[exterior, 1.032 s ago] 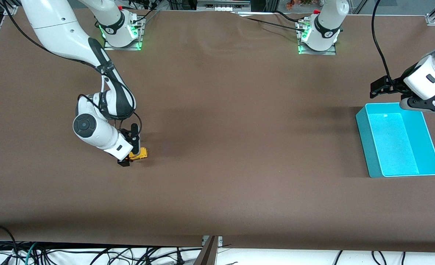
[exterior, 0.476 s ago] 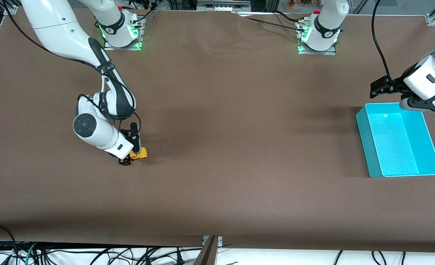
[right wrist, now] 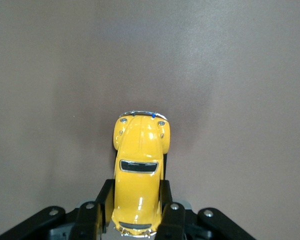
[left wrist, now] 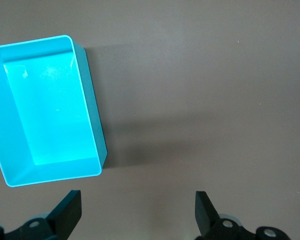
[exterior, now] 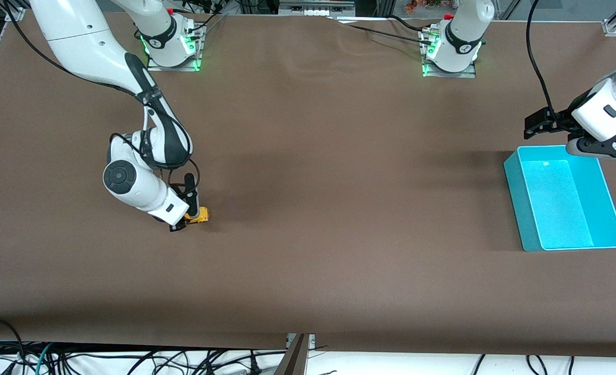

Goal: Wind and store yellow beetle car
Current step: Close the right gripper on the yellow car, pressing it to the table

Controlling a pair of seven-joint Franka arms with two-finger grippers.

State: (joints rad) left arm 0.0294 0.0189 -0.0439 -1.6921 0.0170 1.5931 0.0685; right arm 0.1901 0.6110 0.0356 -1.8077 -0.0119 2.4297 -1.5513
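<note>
Gripping car point(exterior: 199, 215) on table point(exterior: 318, 156), right gripper point(exterior: 188, 219) clamped on its sides.
Left gripper point(left wrist: 137, 212) waits, fingers spread, beside bin point(exterior: 563, 203).

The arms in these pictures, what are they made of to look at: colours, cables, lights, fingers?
Both arms are glossy white shells with black bands at the joints. Black cables loop along them. Each base glows green, and a bit of red shows by one. The right gripper and left gripper are black, each with two short flat fingers.
</note>
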